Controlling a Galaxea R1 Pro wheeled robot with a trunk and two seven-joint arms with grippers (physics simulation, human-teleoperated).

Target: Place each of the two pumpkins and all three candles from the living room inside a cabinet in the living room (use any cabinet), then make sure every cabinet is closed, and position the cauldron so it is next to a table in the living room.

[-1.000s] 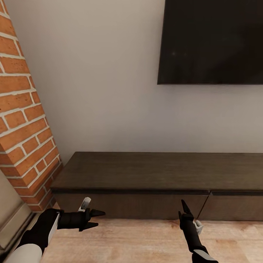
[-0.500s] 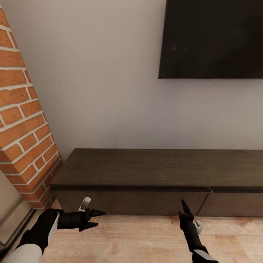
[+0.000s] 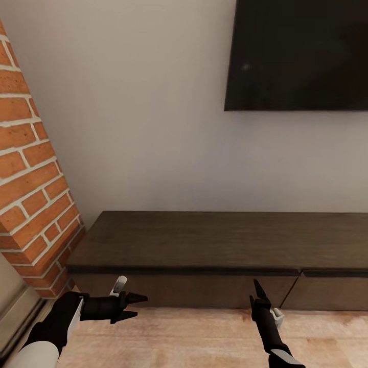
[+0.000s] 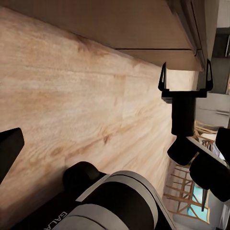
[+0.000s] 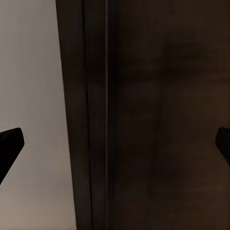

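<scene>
So the cabinet (image 3: 204,240) is seen sitting low against the white wall, right under the dark TV screen (image 3: 301,53), with the brick pillar (image 3: 30,174) just beside its left end. Its flat top is bare and both fronts look shut, so what's inside can't be told from here; a slanted seam (image 3: 292,290) between two door panels is spotted toward the right. No handles can be made out, so the doors would probably have to be hooked at a top edge or at that seam. It's stiff wood, nothing fragile, but a flush panel is likely slippery for fingertips. The left claw (image 3: 134,305) is held low over the wooden floor (image 3: 204,337), fingers parted and nothing gripped. The right claw (image 3: 257,291) is pointed up at the cabinet front, close to the seam; in the left wrist view it (image 4: 186,76) is seen with its fingers spread wide and empty. Pumpkins, candles and cauldron can't be placed from these views.
</scene>
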